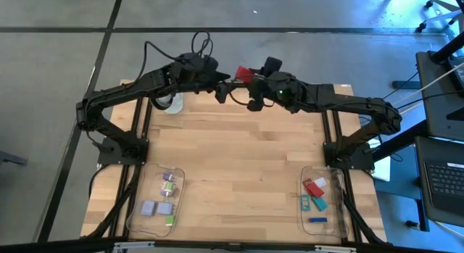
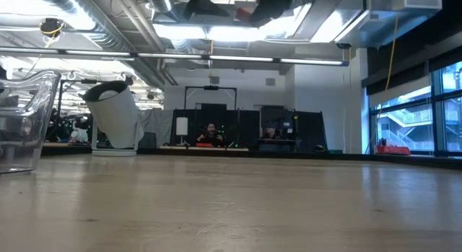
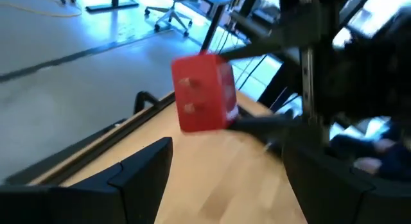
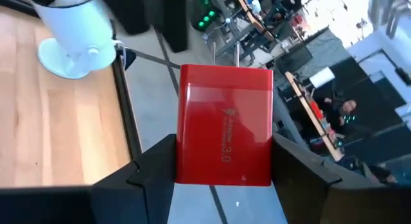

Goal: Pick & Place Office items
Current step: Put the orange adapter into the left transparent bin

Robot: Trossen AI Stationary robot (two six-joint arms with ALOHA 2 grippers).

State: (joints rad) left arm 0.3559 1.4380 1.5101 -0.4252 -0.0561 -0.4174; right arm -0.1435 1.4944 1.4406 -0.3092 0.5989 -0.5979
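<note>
A red block (image 4: pixel 225 134) with two metal prongs (image 1: pixel 243 74), one of the office items, hangs high over the table's far edge, between both arms. My right gripper (image 4: pixel 225 169) is shut on it. My left gripper (image 3: pixel 228 179) faces the block's pronged end (image 3: pixel 186 95) from the table's left. It is open and a little short of the block, touching nothing. Other small office items lie in two clear trays near the front edge. My right gripper pinches the red block's two narrow sides (image 4: pixel 183 160) between its two fingers, at the end away from the prongs. The fingers come nearly level from the table's right. The block is lifted clear of the table, its prongs (image 4: pixel 225 54) pointing away from the gripper.
A white round object (image 1: pixel 172 102) stands at the table's far left, close under the left arm. The left tray (image 1: pixel 138 209) holds lavender and green pieces. The right tray (image 1: pixel 337 209) holds red, teal and blue pieces. Bare wood lies between them.
</note>
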